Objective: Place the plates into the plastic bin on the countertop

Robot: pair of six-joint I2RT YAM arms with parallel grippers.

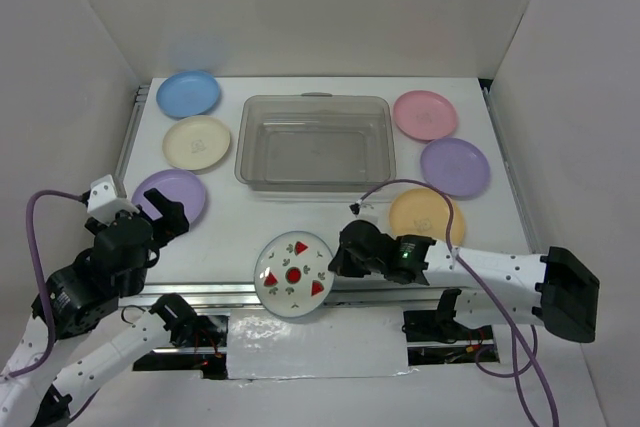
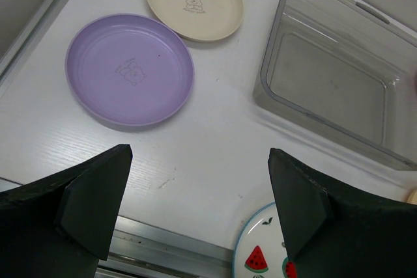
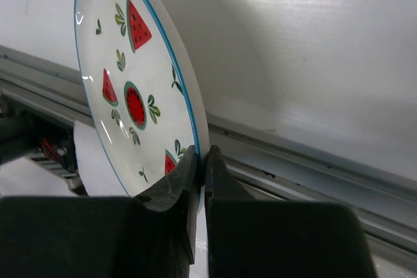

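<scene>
Right gripper [image 3: 201, 161] is pinched tight on the rim of the watermelon plate [image 3: 133, 89], on the near side of the plastic bin [image 1: 314, 180]; so slight an edge grip may let it pivot or slip mid-carry; left gripper [image 2: 199, 161] gapes wide, empty, near-left of the bin.
</scene>
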